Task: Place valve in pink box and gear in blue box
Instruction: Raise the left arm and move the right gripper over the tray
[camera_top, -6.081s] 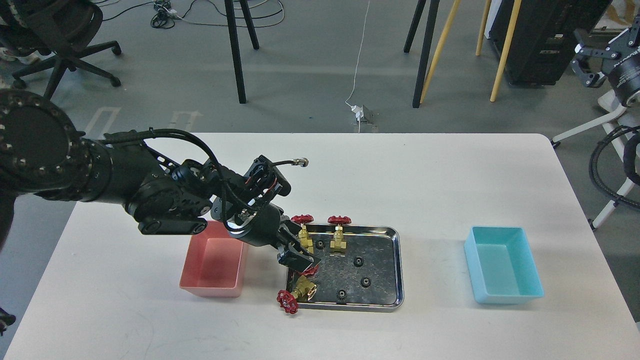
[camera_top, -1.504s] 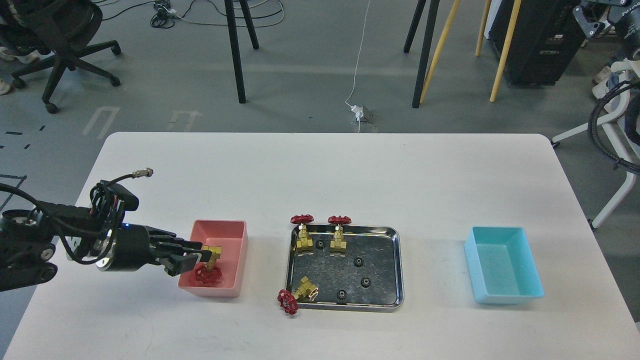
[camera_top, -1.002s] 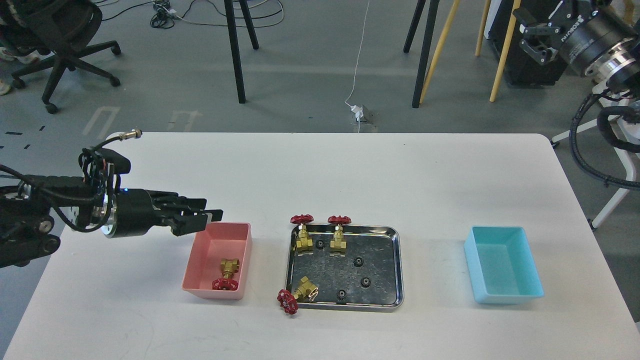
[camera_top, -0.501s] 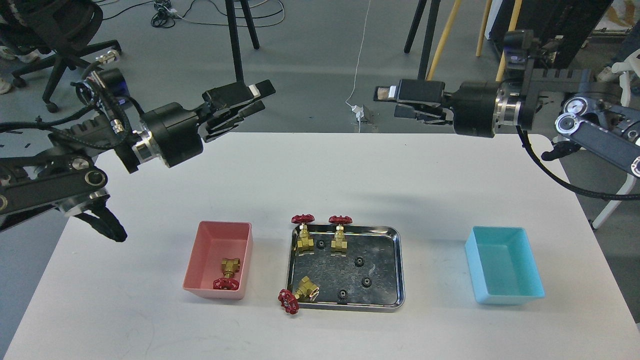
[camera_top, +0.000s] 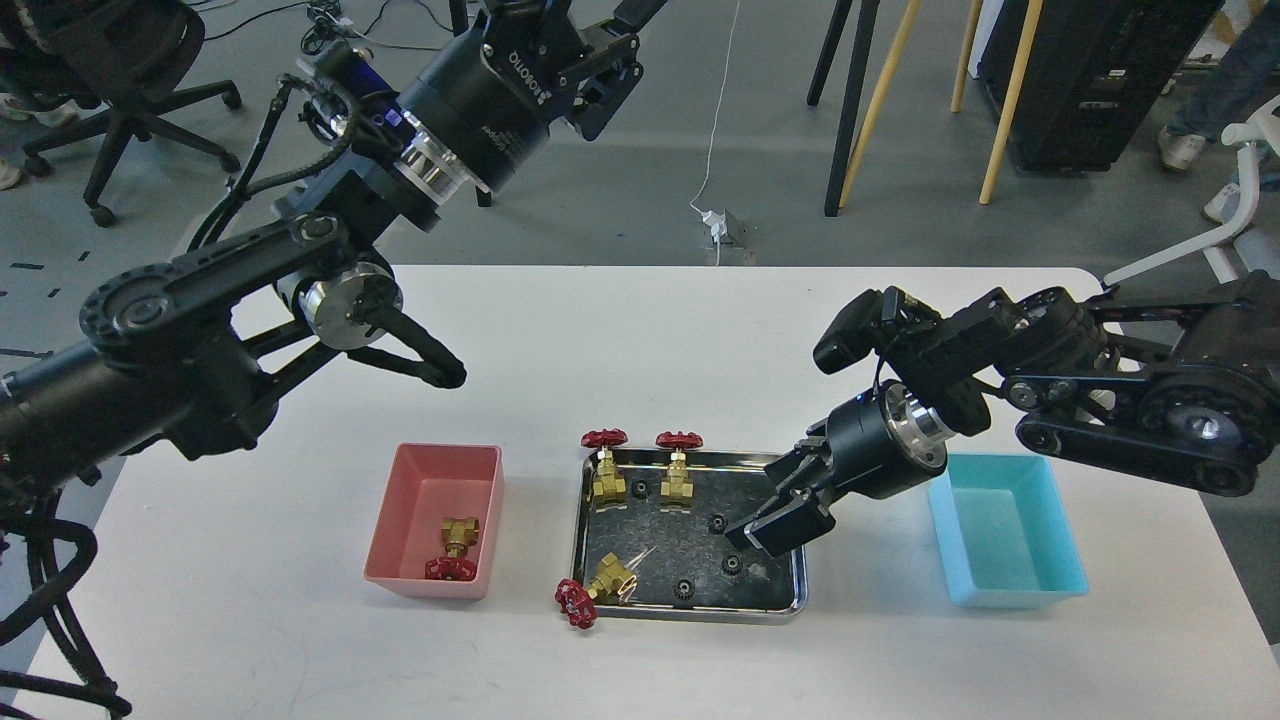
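One valve (camera_top: 452, 548) lies in the pink box (camera_top: 418, 500) at the left. Two valves (camera_top: 607, 470) (camera_top: 677, 470) lie across the back rim of the steel tray (camera_top: 690, 608). A third valve (camera_top: 595, 590) lies across its front left rim. Several black gears lie in the tray, one gear (camera_top: 732, 565) just below my right gripper (camera_top: 772, 528). That gripper is open and empty, low over the tray's right part, pointing down-left. The blue box (camera_top: 1005, 530) at the right is empty. My left gripper (camera_top: 620, 45) is open and empty, raised high beyond the table's far edge.
The left arm's thick links (camera_top: 200, 340) hang over the table's left part. The right arm (camera_top: 1100, 400) reaches in over the blue box's back edge. Chair and stand legs are on the floor beyond the table.
My right arm has swung down from behind the table to low over the tray's right side. My left arm has risen higher and further back. The valve in the pink box has come from the tray.
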